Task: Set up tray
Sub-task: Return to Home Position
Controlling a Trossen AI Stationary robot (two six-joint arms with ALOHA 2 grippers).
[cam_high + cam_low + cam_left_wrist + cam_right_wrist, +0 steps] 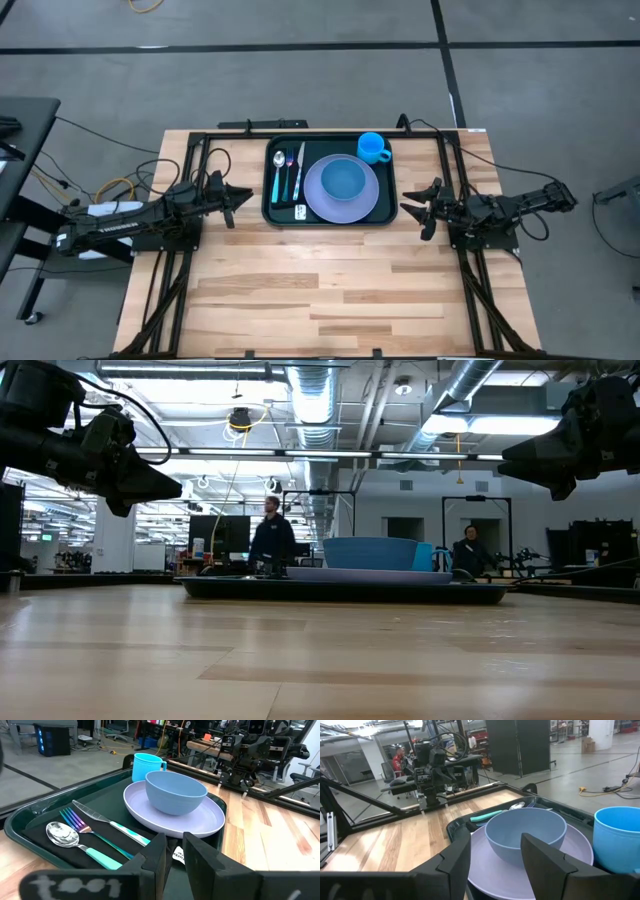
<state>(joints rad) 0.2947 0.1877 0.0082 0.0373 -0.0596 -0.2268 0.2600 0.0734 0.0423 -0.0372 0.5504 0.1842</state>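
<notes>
Jaws parted, tray (325,146) between them

— We take the tray (70,787) for glossy dark plastic, don't we?
— We do. The plate (210,820) and bowl (175,795) look like smooth, softly shiny plastic.
— We see the spoon (62,834) gleam like polished metal, and the napkin (102,830) looks matt.
— And we find the table (300,290) pale wood, smooth with a satin sheen.

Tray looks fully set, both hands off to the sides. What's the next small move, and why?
Probably retract both arms to home. The tray holds the plate with its bowl, the cup and the cutlery; the left hand and right hand sit open and empty on either side of it, so nothing seems left to place.
</notes>
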